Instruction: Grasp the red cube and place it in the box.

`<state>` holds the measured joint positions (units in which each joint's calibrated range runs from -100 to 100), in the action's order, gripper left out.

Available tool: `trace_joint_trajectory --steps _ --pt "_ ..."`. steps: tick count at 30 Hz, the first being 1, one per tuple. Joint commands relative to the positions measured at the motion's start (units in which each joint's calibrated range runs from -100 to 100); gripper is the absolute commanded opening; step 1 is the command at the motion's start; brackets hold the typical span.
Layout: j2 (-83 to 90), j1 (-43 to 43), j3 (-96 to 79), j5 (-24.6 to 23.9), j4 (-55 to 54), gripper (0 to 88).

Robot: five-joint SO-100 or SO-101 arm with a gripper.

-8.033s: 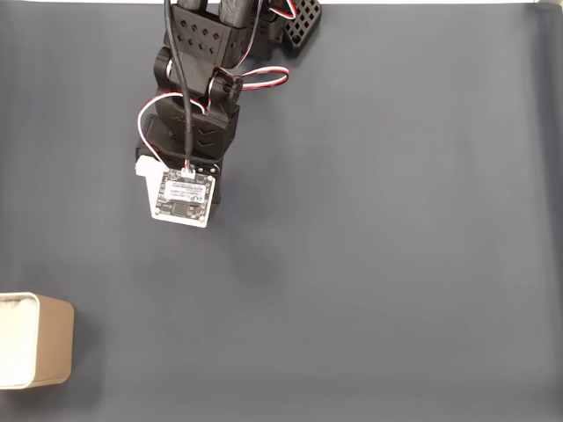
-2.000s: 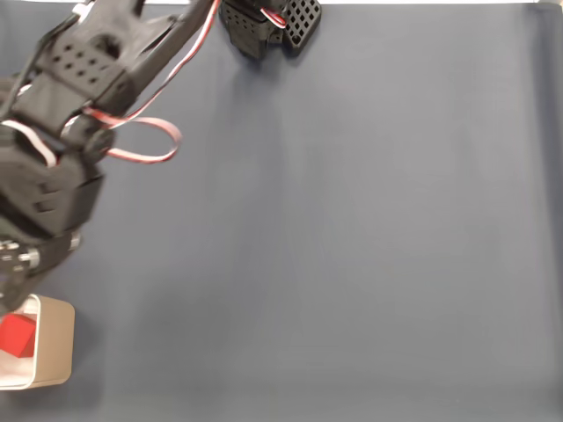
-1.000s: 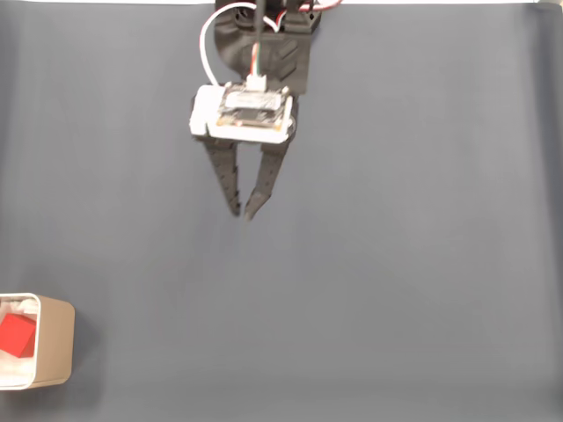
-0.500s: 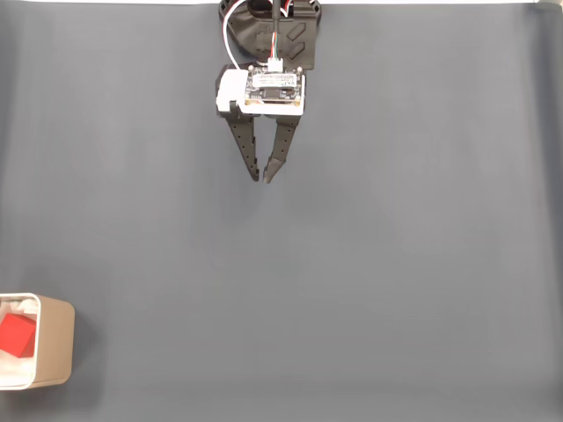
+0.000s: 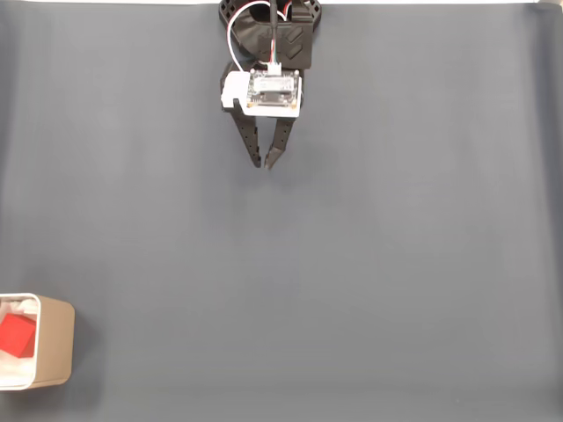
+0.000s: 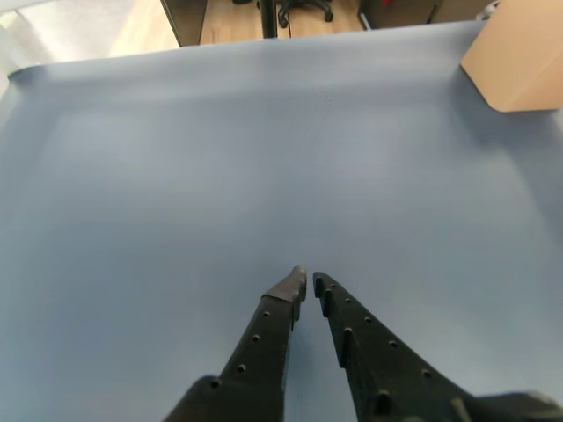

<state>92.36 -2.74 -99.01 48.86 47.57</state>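
The red cube (image 5: 17, 335) lies inside the beige box (image 5: 54, 345) at the lower left corner of the fixed view. In the wrist view the box (image 6: 519, 54) appears as a tan wall at the upper right. My gripper (image 5: 264, 163) hangs near the top centre of the fixed view, far from the box, its black fingers nearly touching at the tips with nothing between them. The wrist view shows the gripper (image 6: 308, 282) over bare mat with the same narrow gap at the tips.
A dark grey-blue mat (image 5: 369, 264) covers the table. The arm's base (image 5: 271, 13) stands at the top edge. Beyond the mat's far edge the wrist view shows a wooden floor and chair legs (image 6: 303, 10).
The gripper has drawn back toward the arm's base and its fingers have closed to a narrow gap. Before that it left the box, where the red cube now rests.
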Motion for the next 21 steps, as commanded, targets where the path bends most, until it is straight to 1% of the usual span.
trace_joint_trajectory --steps 1,11,21 --pt "1.92 0.97 -0.81 -0.20 4.31 0.0" --pt "7.38 1.47 -0.81 -0.54 20.21 0.0" --pt "7.47 1.47 -0.81 -0.59 26.77 0.0"
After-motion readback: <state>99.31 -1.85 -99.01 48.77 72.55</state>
